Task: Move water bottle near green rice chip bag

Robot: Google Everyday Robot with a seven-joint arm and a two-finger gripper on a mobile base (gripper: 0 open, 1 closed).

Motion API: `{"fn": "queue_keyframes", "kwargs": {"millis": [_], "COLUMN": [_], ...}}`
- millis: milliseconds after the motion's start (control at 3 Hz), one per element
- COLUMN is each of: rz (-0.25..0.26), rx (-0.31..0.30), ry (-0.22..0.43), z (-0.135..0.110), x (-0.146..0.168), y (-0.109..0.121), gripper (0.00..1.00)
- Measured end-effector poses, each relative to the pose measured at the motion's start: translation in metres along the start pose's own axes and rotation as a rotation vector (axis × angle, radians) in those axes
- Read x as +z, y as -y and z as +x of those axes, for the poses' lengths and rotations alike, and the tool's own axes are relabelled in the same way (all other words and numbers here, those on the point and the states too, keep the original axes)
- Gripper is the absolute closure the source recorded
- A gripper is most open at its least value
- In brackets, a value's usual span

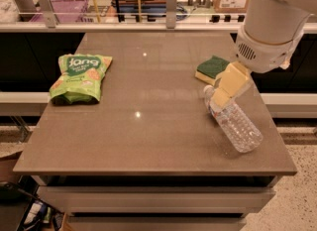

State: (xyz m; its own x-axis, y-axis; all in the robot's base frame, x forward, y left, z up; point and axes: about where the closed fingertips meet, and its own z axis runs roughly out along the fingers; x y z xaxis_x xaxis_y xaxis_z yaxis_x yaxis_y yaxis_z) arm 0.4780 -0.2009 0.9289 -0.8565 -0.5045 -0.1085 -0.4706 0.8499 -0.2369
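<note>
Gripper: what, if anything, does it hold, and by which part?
It cannot be told: the gripper is over the cap end of the water bottle lying on the table.

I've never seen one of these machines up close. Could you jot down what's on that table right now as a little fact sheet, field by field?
table: brown top with three things on it
water bottle: lying on its side near the right edge of the view, cap end toward the sponge
green rice chip bag: lying flat at the left side, far from the bottle
sponge: green and yellow, just behind the bottle
gripper: over the bottle's cap end; contact cannot be told
task state: bottle not yet near the bag
</note>
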Motion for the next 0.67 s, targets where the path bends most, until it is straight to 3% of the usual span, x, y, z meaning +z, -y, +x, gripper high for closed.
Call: {"fn": "queue_keyframes", "kwargs": {"millis": [333,667], "rz": [-0.045,-0.093], "rx": [0.068,0.096], "ry": [0.006,0.027], "z": [-0.003,-0.007], "x": [0.020,0.035], "y": [-0.006,-0.016], "gripper": [0.00,0.00]}}
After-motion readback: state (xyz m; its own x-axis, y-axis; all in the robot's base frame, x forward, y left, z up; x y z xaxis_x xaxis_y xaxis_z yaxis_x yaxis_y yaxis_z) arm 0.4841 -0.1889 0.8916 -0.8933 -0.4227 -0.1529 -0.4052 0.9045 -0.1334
